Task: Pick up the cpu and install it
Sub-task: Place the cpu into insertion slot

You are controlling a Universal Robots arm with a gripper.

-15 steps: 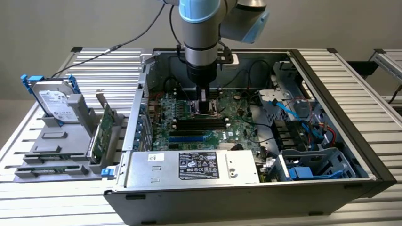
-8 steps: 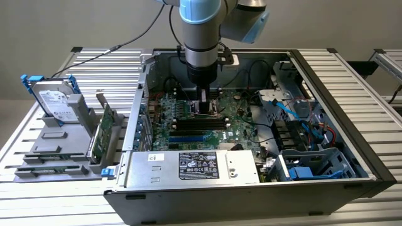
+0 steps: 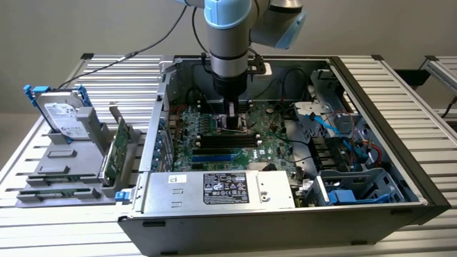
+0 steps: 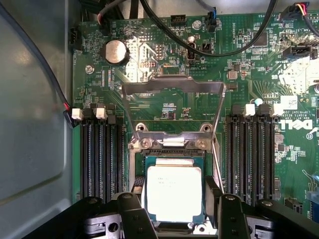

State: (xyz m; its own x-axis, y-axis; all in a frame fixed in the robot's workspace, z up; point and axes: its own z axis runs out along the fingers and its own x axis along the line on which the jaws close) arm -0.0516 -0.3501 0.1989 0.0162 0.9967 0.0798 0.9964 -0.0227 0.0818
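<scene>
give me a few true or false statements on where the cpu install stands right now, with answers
1. The cpu is at the socket on the motherboard. True.
2. The socket's metal frame is shut down over the cpu. False: it stands swung open, clear of the chip.
3. The hard drive stands outside the case, on the exterior view's left. True.
4. The gripper hangs above the hard drive. False: it is down inside the case, at the cpu.
</scene>
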